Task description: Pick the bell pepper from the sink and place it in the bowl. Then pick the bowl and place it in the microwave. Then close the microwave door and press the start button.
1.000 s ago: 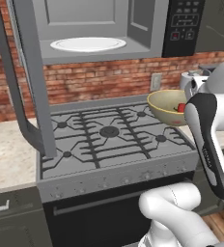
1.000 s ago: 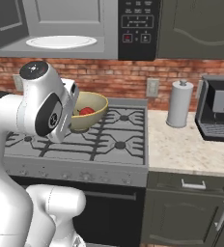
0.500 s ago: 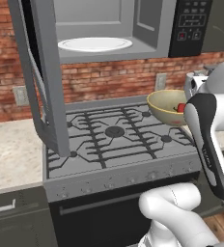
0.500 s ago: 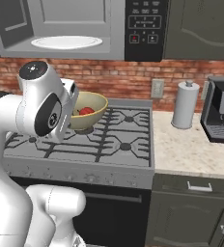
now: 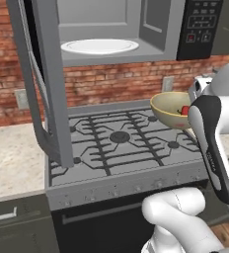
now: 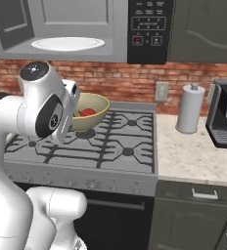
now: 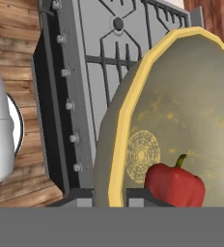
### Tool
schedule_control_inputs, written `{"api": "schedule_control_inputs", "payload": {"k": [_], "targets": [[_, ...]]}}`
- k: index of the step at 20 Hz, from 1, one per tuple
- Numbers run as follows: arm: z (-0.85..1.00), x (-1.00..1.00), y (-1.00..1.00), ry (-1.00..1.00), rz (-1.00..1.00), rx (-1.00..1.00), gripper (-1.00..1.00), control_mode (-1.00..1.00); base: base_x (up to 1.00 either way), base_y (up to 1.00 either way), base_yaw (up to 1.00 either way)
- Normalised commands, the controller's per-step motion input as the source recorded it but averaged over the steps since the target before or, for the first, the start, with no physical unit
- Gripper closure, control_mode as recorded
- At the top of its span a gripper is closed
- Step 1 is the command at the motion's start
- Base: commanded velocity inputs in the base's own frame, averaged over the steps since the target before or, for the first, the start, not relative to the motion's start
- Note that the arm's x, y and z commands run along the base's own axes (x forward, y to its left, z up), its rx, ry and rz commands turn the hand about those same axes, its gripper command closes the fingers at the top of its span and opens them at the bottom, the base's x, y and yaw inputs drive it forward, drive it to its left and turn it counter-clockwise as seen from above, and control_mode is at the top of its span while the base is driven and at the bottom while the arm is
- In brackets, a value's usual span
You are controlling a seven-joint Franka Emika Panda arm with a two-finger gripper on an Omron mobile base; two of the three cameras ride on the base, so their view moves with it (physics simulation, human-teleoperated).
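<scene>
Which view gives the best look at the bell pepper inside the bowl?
The hand view: the bell pepper is large and close, stem visible, lying inside the bowl. The right base view shows it as a small red shape in the bowl; the left base view shows a red sliver beside the arm.

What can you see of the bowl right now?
The bowl is round, olive-tan outside with a yellow rim and mottled yellowish-green inside. It is held up above the stove, upright, and the gripper clamps its rim. The red bell pepper lies inside it, on its side.
</scene>
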Motion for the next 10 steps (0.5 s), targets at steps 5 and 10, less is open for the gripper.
{"api": "schedule_control_inputs", "payload": {"k": [5, 10], "targets": [[0.00, 0.00, 0.00, 0.00, 0.00, 0.00, 1.00, 1.00, 0.21, 0.01, 0.05], [0.00, 0.00, 0.00, 0.00, 0.00, 0.00, 1.00, 1.00, 0.23, 0.00, 0.05]]}}
